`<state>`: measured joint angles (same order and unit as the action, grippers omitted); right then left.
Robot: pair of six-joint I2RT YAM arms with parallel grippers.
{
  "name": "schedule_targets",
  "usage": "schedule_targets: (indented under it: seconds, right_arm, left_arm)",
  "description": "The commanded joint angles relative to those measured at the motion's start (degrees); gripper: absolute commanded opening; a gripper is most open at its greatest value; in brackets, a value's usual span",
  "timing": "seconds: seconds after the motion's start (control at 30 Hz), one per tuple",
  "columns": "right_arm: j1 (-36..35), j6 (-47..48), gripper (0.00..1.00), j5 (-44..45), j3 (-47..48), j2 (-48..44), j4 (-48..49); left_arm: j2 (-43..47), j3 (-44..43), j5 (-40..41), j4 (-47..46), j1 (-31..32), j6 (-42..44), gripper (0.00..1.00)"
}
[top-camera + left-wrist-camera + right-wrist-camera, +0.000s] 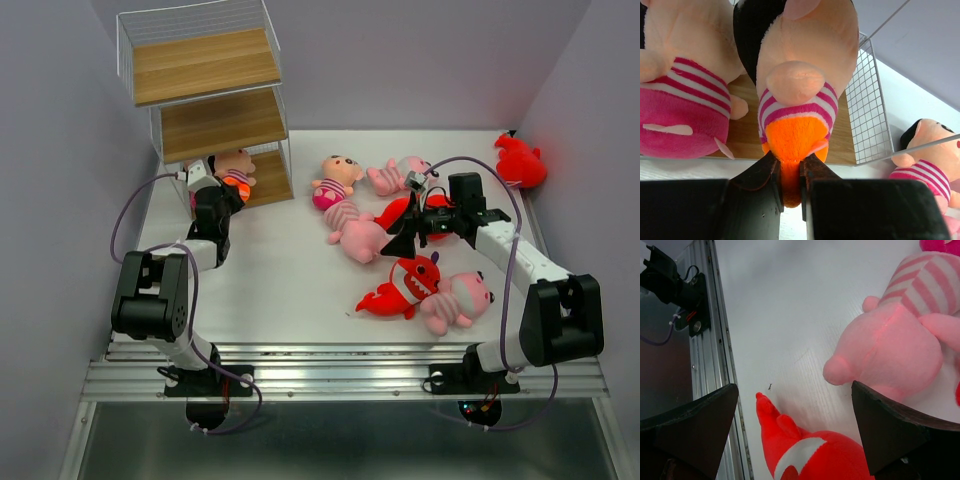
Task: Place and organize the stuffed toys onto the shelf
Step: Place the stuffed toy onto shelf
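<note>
The shelf (205, 65) stands at the back left. My left gripper (207, 178) is shut on the orange bottom of a black-haired doll (237, 168) that lies on the lowest board (747, 140). In the left wrist view the jaws pinch the orange plush (790, 175). A second doll (680, 100) sits beside it on the same board. A third doll (335, 180) lies on the table. My right gripper (400, 238) is open and empty above a red shark (810, 455) and a pink striped animal (895, 350).
On the table lie another pink striped animal (400, 175), a red shark (405, 287) beside a pink animal (455, 300), and a red shark (520, 160) at the back right corner. The shelf's white wire side (867, 115) is right of the held doll.
</note>
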<state>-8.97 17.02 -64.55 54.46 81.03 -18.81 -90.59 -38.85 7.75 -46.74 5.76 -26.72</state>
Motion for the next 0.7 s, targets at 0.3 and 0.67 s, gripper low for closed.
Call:
schedule_targets:
  seconds: [0.3, 0.67]
  right_arm:
    - [0.4, 1.4, 1.00, -1.7, -0.1, 0.1, 1.5]
    - [0.4, 1.9, 1.00, -1.7, 0.0, 0.3, 1.0]
  left_arm:
    - [-4.9, -6.6, -1.9, -3.4, 0.7, -0.6, 0.00]
    - [-8.8, -11.2, 3.8, 5.7, 0.7, 0.9, 0.00]
